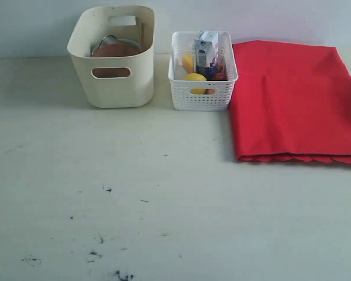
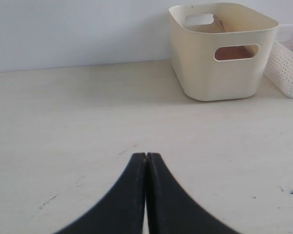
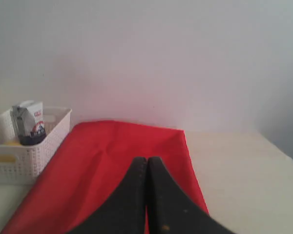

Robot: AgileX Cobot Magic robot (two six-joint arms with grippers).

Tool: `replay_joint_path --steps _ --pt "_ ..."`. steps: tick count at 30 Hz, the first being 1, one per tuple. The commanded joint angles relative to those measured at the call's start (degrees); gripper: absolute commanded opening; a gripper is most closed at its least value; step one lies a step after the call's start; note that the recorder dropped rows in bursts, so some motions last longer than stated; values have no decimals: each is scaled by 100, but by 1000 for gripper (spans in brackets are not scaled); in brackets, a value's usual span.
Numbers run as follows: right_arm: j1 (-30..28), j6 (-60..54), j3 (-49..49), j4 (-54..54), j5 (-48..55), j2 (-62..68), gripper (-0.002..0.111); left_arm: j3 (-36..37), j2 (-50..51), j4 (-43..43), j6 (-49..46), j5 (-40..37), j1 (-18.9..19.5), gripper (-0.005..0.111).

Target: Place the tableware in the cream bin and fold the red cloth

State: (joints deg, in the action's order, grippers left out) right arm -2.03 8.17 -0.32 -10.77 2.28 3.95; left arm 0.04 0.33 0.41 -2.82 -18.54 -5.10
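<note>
Holds the left hand [image 2: 145, 155] clenched, fingertips pressed together with nothing between them, well above the bare tabletop [image 2: 63, 122]. Places the cream bin [image 2: 219, 73] well ahead of that hand and off to one side, upright, with the round brown wooden plate [image 1: 114, 51] inside and a metal rim [image 1: 108, 40] just behind the plate; rest of the contents hidden. Holds the right hand [image 3: 147, 158] clenched too, gripping nothing, above the red cloth [image 3: 112, 161], spread flat under and ahead of it, scalloped edge visible in the exterior view. Sets the white lattice basket [image 1: 202, 96] between bin and cloth, ahead of the right hand and just beside the cloth, carrying a milk carton [image 1: 206, 50] and a yellow fruit [image 1: 195, 77].
</note>
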Motion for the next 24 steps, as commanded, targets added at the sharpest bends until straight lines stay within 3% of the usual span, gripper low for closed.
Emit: replay_joint_path --steps 1,3,24 --pt "-3 -57 32 66 994 -32 0 -4 -33 -41 8 -2 12 3" --pt "-3 -55 32 66 1387 -32 0 -4 -33 -41 8 -2 12 3" --pt "-3 -55 32 66 1387 -32 0 -4 -33 -41 8 -2 12 3"
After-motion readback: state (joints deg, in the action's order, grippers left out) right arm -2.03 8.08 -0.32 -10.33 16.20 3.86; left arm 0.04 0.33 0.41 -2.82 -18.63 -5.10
